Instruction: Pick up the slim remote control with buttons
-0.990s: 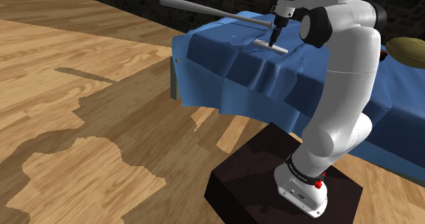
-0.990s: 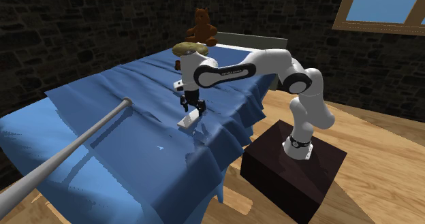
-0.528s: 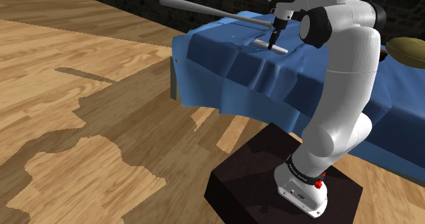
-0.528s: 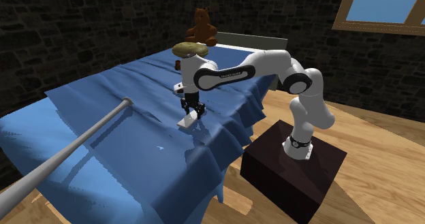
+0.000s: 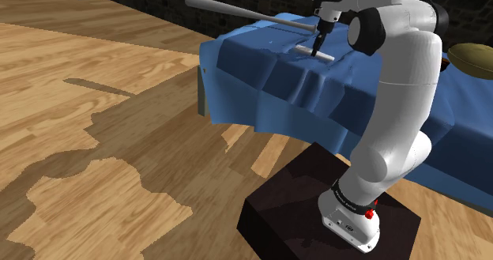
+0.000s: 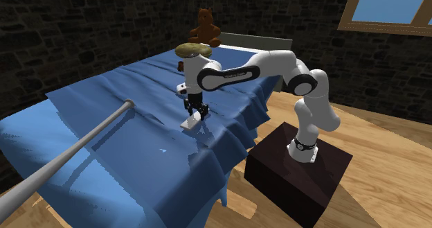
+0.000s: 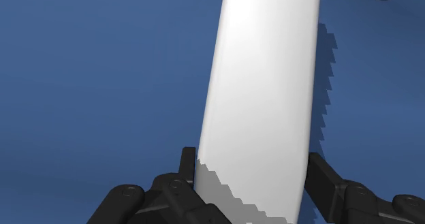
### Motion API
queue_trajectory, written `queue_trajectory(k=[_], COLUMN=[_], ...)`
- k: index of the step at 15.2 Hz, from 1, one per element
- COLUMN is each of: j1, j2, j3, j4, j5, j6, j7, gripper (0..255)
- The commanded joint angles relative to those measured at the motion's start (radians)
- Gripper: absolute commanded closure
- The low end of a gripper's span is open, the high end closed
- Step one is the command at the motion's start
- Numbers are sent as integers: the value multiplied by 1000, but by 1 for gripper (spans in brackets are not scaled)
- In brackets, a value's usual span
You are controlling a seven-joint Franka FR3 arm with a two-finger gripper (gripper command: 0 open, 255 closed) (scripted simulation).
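Blue bed, gripper clasping white remote

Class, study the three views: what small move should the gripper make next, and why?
Probably a short, straight lift. The gripper's fingers seem to press both long sides of the white remote near its middle, so it looks clasped, while it sits low over the blue bedcover. Though the grip is about centred, rising slowly would show whether it tips.

The remote was plain white and the fingers black. The bed had a blue cover, darker in its folds. The floor showed tan wood grain. The stand was dark brown, the pole grey, and the wall dark stonework.
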Motion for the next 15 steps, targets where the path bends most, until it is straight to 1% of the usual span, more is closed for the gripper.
queue_trajectory(k=[1,7,13,15], j1=[-5,-23,-51,-51], j2=[4,15,41,42], j3=[0,-1,0,0], j4=[29,129,252,255], j5=[1,5,16,17], j6=[-26,-113,-210,-212], j7=[1,5,9,9], gripper=[255,255,255,255])
